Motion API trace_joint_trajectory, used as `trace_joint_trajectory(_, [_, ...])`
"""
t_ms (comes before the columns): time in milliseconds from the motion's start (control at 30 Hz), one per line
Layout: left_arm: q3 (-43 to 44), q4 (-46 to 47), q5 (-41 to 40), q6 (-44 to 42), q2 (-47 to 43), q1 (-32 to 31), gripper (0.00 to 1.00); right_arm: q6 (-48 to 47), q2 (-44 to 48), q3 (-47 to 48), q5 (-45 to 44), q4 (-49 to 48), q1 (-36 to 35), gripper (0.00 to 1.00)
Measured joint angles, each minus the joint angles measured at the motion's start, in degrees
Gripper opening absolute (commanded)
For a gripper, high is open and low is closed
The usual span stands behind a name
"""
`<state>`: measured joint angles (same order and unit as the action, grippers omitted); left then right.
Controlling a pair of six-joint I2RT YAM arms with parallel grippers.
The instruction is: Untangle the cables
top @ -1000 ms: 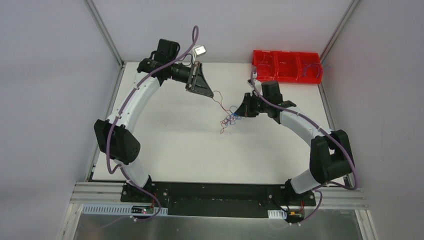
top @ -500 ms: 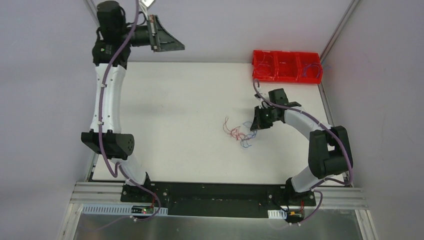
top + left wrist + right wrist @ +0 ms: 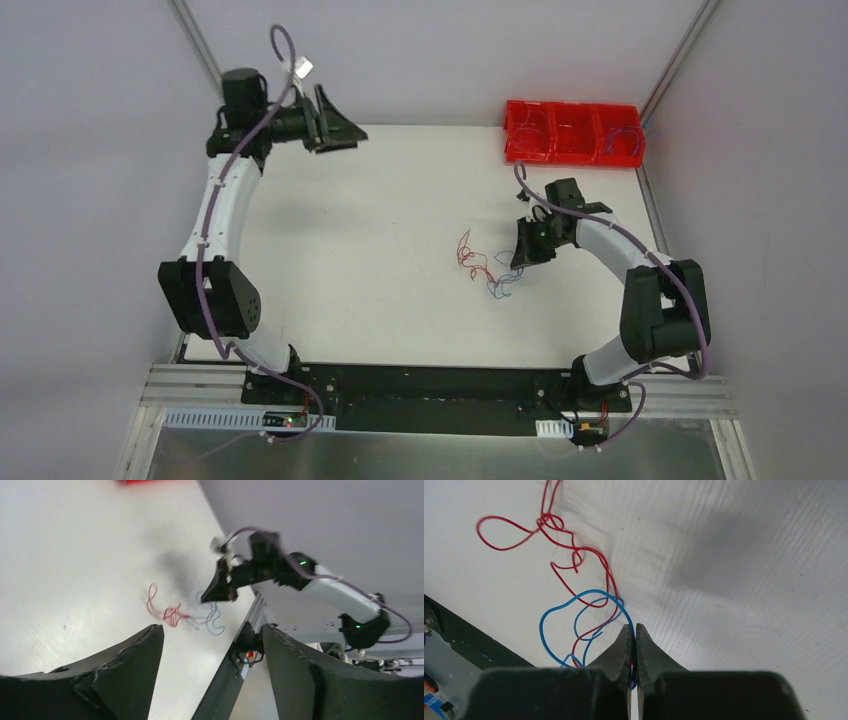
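The cables are a loose tangle of thin red and blue wires lying on the white table, right of centre. My right gripper is low at the tangle's right side. In the right wrist view the right gripper is shut on a blue cable, and red loops trail away from it. My left gripper is raised at the far left, well away from the tangle. In the left wrist view the left gripper is open and empty, with the cables far beyond it.
A red compartment bin stands at the table's far right corner. Aluminium frame posts and grey walls close in the table. A black mounting rail runs along the near edge.
The left gripper let go of a red wire, opened, and swung up to the far left. The right gripper shifted slightly nearer, and the tangle now lies slack on the table.
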<state>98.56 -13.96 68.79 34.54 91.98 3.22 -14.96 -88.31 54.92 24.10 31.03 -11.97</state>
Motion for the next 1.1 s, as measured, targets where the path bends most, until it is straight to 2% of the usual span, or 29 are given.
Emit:
trace_joint_trajectory(100, [-10.2, -5.3, -5.7, -7.9, 0.3, -4.9, 0.87, 1.0, 0.5, 2.3, 0.5, 0.3, 0.0, 0.00])
trace_joint_trajectory(233, [-17.8, -10.1, -13.9, -16.3, 4.0, -16.6, 0.89, 1.3, 0.9, 2.7, 0.4, 0.8, 0.0, 0.00])
trace_joint_trajectory(467, [-18.7, -9.8, -22.7, -23.7, 16.8, -33.7, 0.89, 1.5, 1.2, 2.6, 0.4, 1.0, 0.0, 0.00])
trace_joint_trajectory(600, [-17.9, -7.3, -26.4, -24.5, 22.9, -38.5, 0.85, 1.8, 1.2, 2.6, 0.4, 1.2, 0.0, 0.00])
trace_joint_trajectory(733, [-13.3, -4.7, -28.1, -24.2, 28.2, -40.2, 0.81, 2.6, 1.8, 1.8, 0.4, 0.9, 0.0, 0.00])
trace_joint_trajectory(900, [-6.3, -0.2, -31.9, -22.7, 33.6, -42.6, 0.65, 2.9, 2.5, 1.0, 0.2, 0.9, 0.0, 0.00])
trace_joint_trajectory(1000, [-4.0, 1.9, -33.8, -20.6, 35.8, -44.1, 0.44, 2.4, 2.5, 1.0, -0.5, 1.0, 0.2, 0.00])
trace_joint_trajectory(1100, [-3.8, 2.1, -36.5, -20.2, 36.3, -44.5, 0.18, 1.9, 2.6, 1.1, -1.2, 2.0, 1.2, 0.00])
